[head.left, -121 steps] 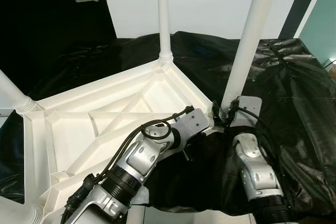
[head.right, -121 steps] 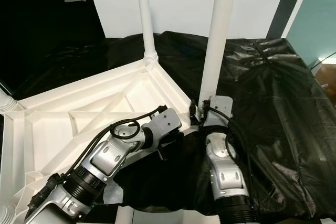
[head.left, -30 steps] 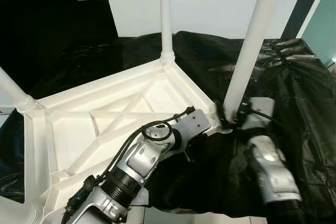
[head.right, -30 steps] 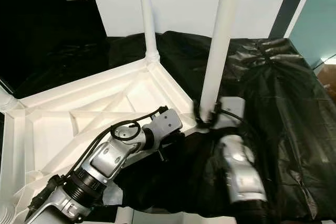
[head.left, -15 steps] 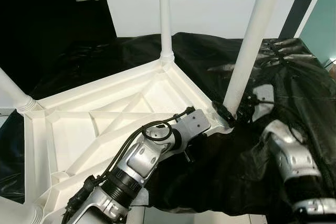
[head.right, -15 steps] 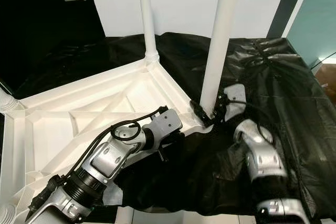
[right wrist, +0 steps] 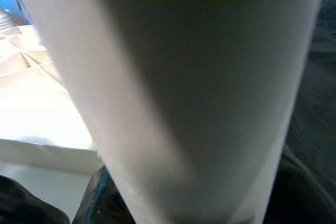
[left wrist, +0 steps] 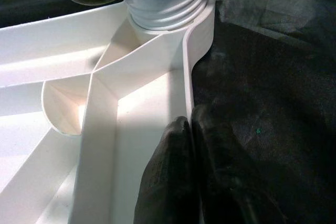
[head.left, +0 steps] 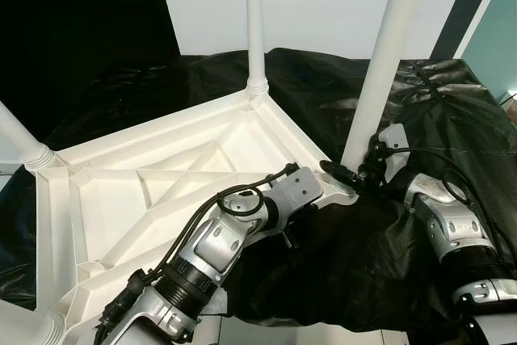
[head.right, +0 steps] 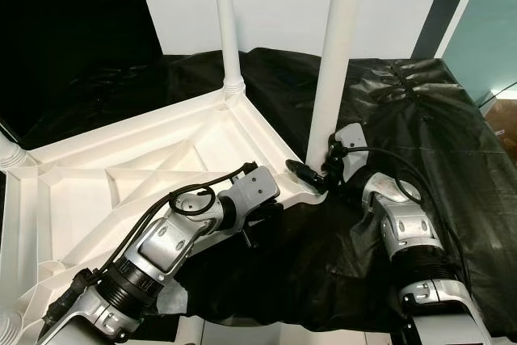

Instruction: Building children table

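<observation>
An upturned white plastic table (head.left: 121,199) lies on a black sheet with its legs pointing up. My left gripper (left wrist: 190,124) is shut on the table's near rim (left wrist: 185,77), just short of the corner socket. The near right leg (head.left: 384,62) stands in that socket. My right gripper (head.left: 349,170) reaches in from the right and clasps the leg's base, with one black finger (head.right: 303,171) showing on the leg's left. In the right wrist view the leg (right wrist: 199,87) stands close between the dark fingers.
Another leg (head.left: 255,22) stands at the far corner, a third (head.left: 20,143) at the left corner, and a fourth (head.left: 24,333) at the near left. Crumpled black sheet (head.left: 452,111) covers the surface to the right. A white wall stands behind.
My right forearm has swung from below the leg out to its right, the wrist turning about the leg's base. The left arm has stayed on the rim.
</observation>
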Tool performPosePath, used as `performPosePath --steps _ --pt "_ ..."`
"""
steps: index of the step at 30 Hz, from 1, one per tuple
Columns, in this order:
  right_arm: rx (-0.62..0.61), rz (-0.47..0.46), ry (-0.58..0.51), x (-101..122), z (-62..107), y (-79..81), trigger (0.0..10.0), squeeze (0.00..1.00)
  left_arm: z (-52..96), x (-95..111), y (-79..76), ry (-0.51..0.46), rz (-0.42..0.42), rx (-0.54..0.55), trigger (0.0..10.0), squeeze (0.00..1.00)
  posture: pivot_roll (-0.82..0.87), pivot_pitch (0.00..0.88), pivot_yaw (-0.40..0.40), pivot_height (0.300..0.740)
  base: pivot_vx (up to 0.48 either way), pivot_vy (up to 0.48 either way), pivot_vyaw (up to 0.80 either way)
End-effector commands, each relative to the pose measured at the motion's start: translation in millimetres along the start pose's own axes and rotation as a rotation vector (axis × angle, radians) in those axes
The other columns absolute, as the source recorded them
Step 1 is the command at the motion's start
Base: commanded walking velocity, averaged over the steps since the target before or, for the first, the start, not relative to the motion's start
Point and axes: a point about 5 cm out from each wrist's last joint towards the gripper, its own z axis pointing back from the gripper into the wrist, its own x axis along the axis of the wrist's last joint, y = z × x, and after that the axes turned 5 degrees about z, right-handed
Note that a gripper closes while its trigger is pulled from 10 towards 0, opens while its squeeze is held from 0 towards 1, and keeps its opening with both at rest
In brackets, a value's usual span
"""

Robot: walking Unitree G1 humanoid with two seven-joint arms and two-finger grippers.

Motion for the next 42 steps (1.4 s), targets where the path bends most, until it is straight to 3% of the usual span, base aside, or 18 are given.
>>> performPosePath --steps 1,4,5,6,10,13,17,24,27,31,38,39,41,42 --pt "0.005 -0.010 0.019 -5.0 -1.8 2.4 0.0 0.00 4.1 2.9 9.6 -0.007 -0.011 0.065 10.0 0.00 -0.04 0.000 -0.007 0.740 0.000 0.000 0.00" --pt "-0.031 -0.031 0.014 -6.5 -1.0 1.1 0.0 0.00 4.0 3.0 9.7 -0.007 -0.011 0.065 10.0 0.00 -0.05 0.000 -0.005 0.740 0.000 0.000 0.00" --pt "-0.061 -0.042 0.003 -6.6 -0.2 0.7 4.5 0.00 4.0 3.1 9.4 -0.008 -0.010 0.064 10.0 0.00 -0.05 0.000 -0.004 0.740 0.000 0.000 0.00" --pt "-0.110 -0.056 0.009 -8.8 0.2 0.3 10.0 0.00 3.9 3.4 9.2 -0.008 -0.010 0.063 10.0 0.00 -0.05 0.000 -0.005 0.740 0.000 0.000 0.00" --pt "-0.252 -0.079 0.038 -17.7 0.4 1.6 10.0 0.00 4.0 3.4 9.9 -0.008 -0.009 0.062 10.0 0.00 -0.05 0.000 -0.004 0.740 0.000 0.000 0.00" --pt "-0.263 -0.075 0.048 -19.1 0.2 1.7 10.0 0.00 4.1 3.3 10.0 -0.007 -0.010 0.062 10.0 0.00 -0.05 0.000 -0.004 0.740 0.000 0.000 0.00" --pt "-0.529 -0.140 0.074 -25.3 -4.6 22.2 10.0 0.00 5.1 -3.6 9.0 0.010 -0.003 0.061 10.0 0.00 -0.05 0.000 0.002 0.740 0.000 0.000 0.00" --pt "-0.725 -0.168 0.113 -27.7 -7.7 35.7 10.0 0.00 3.3 -4.6 6.1 0.015 -0.010 0.055 10.0 0.00 -0.06 0.000 0.001 0.740 0.000 0.000 0.00" --pt "-0.889 -0.188 0.141 -29.7 -7.5 45.9 10.0 0.00 1.9 -3.6 5.6 0.017 -0.019 0.051 10.0 0.00 -0.06 0.000 0.003 0.740 0.000 0.000 0.00" --pt "-0.873 -0.217 0.145 -26.5 -17.2 62.2 10.0 0.00 1.8 -4.0 6.6 0.021 -0.032 0.048 10.0 0.00 -0.06 0.000 0.011 0.740 0.000 0.000 0.00" --pt "-0.877 -0.203 0.119 -20.1 -17.0 62.2 10.0 0.00 0.9 -2.9 6.6 0.020 -0.043 0.042 10.0 0.00 -0.06 0.000 0.011 0.740 0.000 0.000 0.00" --pt "-0.878 -0.198 0.107 -18.5 -16.8 61.5 10.0 0.67 0.8 -2.5 6.5 0.019 -0.042 0.042 10.0 0.00 -0.06 0.000 0.010 0.740 0.000 0.000 0.00" --pt "-0.877 -0.194 0.099 -17.2 -16.9 61.3 10.0 0.67 0.8 -2.2 6.4 0.019 -0.042 0.043 10.0 0.00 -0.06 0.000 0.010 0.740 0.000 0.000 0.00" --pt "-0.847 -0.214 0.044 -11.3 -17.4 60.9 10.0 1.00 1.0 -2.2 5.9 0.019 -0.042 0.042 10.0 0.00 -0.06 0.000 0.010 0.740 0.000 0.000 0.00"
